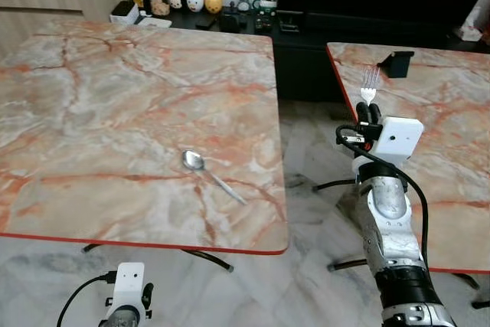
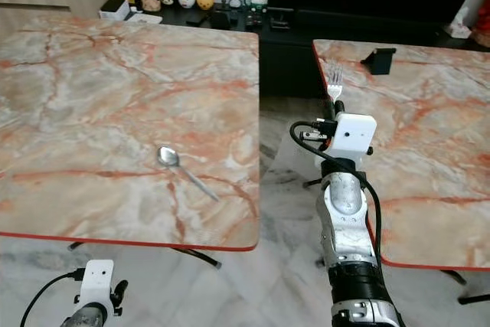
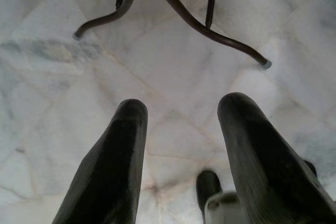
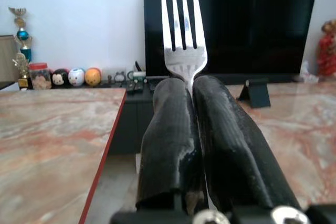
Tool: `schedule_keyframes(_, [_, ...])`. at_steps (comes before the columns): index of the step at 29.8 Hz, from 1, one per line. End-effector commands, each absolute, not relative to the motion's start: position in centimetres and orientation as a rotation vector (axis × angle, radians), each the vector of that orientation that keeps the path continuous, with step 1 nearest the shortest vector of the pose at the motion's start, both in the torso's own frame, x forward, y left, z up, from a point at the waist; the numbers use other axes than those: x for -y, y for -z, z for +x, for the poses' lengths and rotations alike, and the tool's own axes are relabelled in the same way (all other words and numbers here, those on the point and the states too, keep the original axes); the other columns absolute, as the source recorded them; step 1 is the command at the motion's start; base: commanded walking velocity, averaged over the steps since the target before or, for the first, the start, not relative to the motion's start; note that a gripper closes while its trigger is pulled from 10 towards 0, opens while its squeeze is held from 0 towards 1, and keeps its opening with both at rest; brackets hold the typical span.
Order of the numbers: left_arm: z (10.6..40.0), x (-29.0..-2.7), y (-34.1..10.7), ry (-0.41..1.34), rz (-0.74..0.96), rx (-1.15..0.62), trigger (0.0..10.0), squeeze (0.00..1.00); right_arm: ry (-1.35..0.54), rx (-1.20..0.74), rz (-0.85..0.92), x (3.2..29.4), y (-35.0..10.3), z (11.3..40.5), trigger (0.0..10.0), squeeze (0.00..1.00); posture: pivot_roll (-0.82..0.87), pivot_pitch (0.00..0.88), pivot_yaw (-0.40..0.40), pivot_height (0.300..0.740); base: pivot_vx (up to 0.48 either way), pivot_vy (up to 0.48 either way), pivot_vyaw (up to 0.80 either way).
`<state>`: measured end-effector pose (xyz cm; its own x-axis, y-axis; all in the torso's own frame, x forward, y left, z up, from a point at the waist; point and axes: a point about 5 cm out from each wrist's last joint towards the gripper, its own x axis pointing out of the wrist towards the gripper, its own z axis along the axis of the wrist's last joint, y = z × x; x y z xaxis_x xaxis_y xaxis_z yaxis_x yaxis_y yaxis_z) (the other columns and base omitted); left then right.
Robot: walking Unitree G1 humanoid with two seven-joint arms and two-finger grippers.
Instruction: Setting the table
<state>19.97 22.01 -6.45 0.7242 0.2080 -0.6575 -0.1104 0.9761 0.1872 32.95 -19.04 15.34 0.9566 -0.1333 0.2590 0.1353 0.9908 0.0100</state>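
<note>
right gripper [image 4: 190, 85] fingers pinch the fork [image 4: 184, 30], tines above them; left gripper [image 3: 181, 111] fingers spread.

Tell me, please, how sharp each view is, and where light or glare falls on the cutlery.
Left eye view: sharp, evenly lit; the spoon bowl shines pale. Right wrist view: the fork tines are crisp with soft glare against the dark television; the right gripper fingers look slightly soft. Left wrist view: the left gripper fingers are blurred and dim, the marble floor clearer.

Head stereo looks down; wrist cams along grippers (close).
</note>
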Motion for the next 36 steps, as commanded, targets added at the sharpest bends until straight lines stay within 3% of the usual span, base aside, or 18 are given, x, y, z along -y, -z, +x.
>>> schedule_keyframes(1, [18.94,-22.12,7.06,-0.187,0.139,-0.788,10.0,0.00,0.127,0.285,-0.002,18.70,-15.86,33.14,10.0,0.00,0.00,0.000,-0.068,0.740,0.000,-0.330,0.00])
schedule_keyframes(36, [18.95,-21.95,7.09,-0.183,0.101,-0.782,10.0,0.00,0.135,0.286,0.002,18.73,-15.87,33.16,10.0,0.00,-0.01,0.000,-0.067,0.740,0.000,-0.430,0.00])
